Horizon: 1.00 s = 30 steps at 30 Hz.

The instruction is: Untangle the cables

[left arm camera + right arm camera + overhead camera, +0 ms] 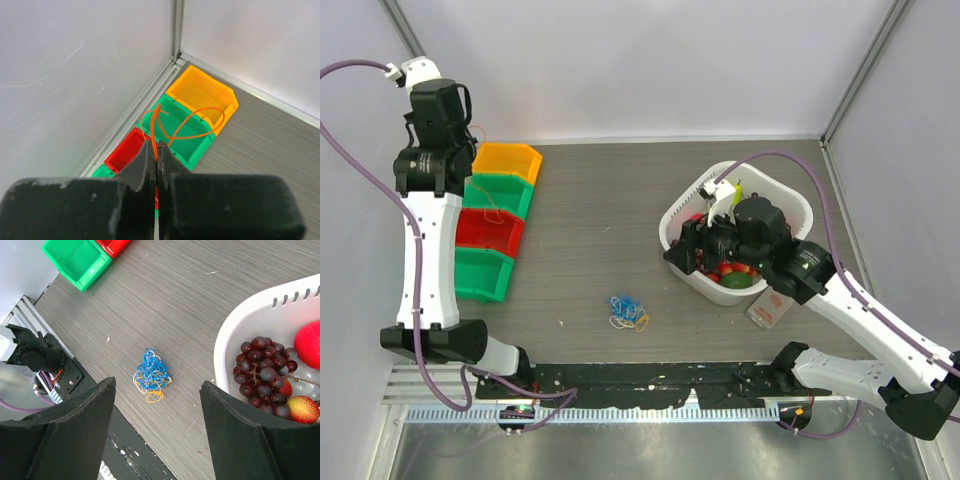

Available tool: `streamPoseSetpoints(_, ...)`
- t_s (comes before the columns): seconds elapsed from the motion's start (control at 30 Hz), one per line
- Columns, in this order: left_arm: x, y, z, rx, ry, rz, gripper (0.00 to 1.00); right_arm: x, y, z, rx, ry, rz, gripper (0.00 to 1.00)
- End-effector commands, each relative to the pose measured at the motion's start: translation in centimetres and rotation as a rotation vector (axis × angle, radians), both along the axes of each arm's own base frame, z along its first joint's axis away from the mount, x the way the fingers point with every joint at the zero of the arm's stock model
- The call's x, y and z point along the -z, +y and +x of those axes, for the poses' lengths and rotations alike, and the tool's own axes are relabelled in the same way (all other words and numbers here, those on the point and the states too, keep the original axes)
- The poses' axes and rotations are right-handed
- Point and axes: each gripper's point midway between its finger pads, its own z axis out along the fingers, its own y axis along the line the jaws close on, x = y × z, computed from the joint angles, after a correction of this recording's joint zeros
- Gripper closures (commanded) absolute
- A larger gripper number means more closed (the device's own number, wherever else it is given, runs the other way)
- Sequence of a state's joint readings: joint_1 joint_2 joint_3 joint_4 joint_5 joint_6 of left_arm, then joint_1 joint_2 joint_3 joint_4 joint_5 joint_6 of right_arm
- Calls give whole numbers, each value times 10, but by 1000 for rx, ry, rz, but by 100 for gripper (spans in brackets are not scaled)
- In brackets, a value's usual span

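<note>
left arm (430, 230) reared up high, way left of the white slotted plastic basket (792, 197), left tool (156, 148) pinching a thin orange wire loop (192, 134), right tool (157, 390) gaping wide over the basket's left rim, dark purple grapes (262, 360) inside, tangled blue-orange-white cable clump (629, 312) on the grey tabletop (590, 200) near the basket's front-left

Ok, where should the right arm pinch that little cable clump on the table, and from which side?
Pinch the orange-tan loop poking out of the cable clump on its near edge, clear of the dense blue knot. Come straight down from above: the clump lies flat on the table with bare surface all round, so a side approach would probably push it.
</note>
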<state>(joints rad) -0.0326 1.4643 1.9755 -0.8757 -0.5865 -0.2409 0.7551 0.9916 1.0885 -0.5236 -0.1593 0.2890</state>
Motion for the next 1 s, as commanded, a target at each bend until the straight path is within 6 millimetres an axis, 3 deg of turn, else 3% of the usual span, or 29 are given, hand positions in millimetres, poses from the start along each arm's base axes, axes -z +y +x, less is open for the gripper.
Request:
streamPoseSetpoints(0.0, 0, 28, -6, -70, -6, 27, 100, -25, 6, 6, -14, -68, 41, 27)
streamPoseSetpoints(0.37, 62, 62, -6, -155, 71, -20, 100, -17, 9, 8, -24, -62, 29, 27)
streamPoseSetpoints(0.47, 72, 68, -1, -161, 78, -44, 100, -16, 9, 10, -21, -63, 30, 27)
streamPoseSetpoints(0.6, 66, 73, 7, -163, 53, -72, 100, -16, 10, 10, -23, -64, 29, 27)
streamPoseSetpoints(0.8, 23, 71, 16, -143, -31, -80, 100, -17, 11, 9, -28, -63, 33, 27)
streamPoseSetpoints(0.97, 15, 73, 16, -147, -35, -65, 100, -14, 12, 9, -30, -55, 35, 27)
